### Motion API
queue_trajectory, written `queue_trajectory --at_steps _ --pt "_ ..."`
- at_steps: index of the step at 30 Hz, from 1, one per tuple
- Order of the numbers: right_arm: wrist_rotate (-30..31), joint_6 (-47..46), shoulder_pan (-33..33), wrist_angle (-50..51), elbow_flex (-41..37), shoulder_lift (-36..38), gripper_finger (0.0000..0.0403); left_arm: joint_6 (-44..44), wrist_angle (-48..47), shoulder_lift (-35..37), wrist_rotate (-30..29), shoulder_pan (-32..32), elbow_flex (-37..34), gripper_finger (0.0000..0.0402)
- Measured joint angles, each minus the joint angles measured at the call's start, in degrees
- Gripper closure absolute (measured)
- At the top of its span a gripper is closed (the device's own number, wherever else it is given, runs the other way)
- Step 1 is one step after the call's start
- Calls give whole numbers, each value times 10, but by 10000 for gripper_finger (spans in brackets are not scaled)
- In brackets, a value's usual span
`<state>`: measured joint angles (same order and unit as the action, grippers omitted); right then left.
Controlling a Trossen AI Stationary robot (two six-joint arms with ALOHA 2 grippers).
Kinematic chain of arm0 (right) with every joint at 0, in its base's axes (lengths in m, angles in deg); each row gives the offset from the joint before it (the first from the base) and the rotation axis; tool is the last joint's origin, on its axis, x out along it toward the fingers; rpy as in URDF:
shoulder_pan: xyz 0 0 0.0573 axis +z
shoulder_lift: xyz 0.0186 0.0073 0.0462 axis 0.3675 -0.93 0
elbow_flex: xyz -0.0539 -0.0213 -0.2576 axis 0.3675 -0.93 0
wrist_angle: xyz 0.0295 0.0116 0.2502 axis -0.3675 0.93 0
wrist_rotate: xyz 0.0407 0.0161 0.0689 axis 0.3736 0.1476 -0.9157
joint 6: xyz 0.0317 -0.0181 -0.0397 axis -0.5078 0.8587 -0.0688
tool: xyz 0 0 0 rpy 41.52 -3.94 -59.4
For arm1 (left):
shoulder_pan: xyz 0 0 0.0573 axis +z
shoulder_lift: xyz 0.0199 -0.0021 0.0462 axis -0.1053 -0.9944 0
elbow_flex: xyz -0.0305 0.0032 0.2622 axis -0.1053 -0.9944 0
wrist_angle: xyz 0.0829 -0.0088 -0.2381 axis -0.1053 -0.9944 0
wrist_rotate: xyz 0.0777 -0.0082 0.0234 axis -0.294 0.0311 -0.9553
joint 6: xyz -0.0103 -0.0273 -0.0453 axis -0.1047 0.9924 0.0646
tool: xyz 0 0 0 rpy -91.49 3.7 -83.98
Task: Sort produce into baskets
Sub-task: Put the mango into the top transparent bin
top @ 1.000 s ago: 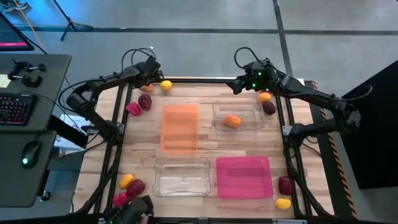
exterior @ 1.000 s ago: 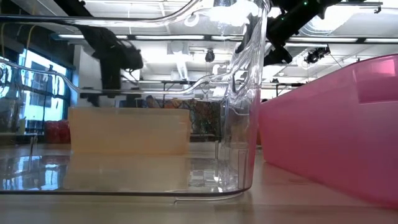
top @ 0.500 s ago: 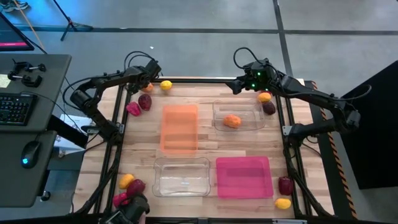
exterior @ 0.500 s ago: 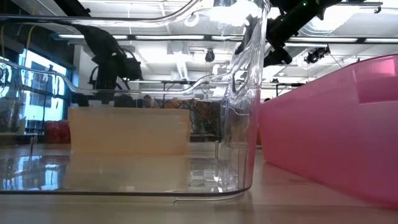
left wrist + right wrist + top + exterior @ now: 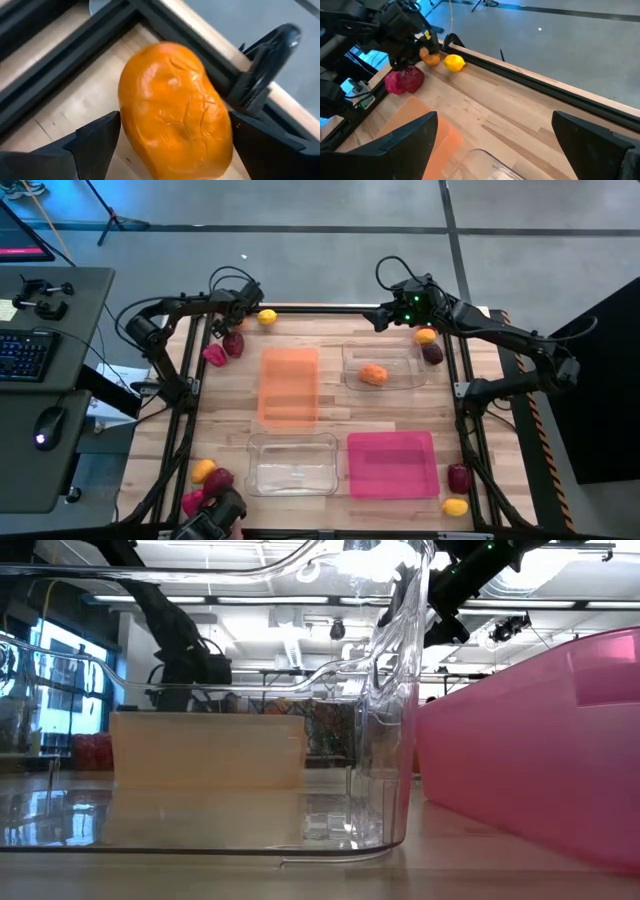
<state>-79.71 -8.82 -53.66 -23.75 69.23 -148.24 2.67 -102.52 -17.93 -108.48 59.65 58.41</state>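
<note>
Wooden slat table [image 5: 325, 415] with a black frame, grey floor around it, a desk with keyboard [image 5: 22, 355] and mouse [image 5: 40, 440] off to the left. At the far left corner an orange fruit [image 5: 175, 112] sits on the wood between the left gripper's [image 5: 232, 315] spread fingers [image 5: 95, 142]; no grip is visible, the fingers sit apart on either side of it. A lemon [image 5: 267, 317] lies just beside it, and a maroon fruit [image 5: 233, 344] and a red-pink pepper [image 5: 214, 355] sit nearby. The orange tray [image 5: 290, 386] is left of centre, with nothing visible inside. A clear tray [image 5: 385, 367] to its right holds one orange fruit [image 5: 373, 375]. The near row has another clear tray [image 5: 292, 464] and a pink tray [image 5: 392, 465]. More fruit sits at the near left corner [image 5: 205, 478] and near right corner [image 5: 457, 490], with two pieces [image 5: 428, 343] at the far right edge. The right gripper [image 5: 385, 315] hovers at the far edge above the clear tray, fingers [image 5: 405, 145] wide apart, holding nothing.
</note>
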Motion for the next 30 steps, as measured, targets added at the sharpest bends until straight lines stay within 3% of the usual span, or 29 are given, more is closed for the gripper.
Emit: queue_trajectory --at_steps 5,14,30 --pt "-1 0 0 0 0 0 22 -2 0 -14 29 0 0 51" --pt "-1 4 0 0 0 0 22 -102 2 -14 50 -1 0 51" --pt "-1 4 0 1 0 0 22 -84 57 -14 50 6 0 51"
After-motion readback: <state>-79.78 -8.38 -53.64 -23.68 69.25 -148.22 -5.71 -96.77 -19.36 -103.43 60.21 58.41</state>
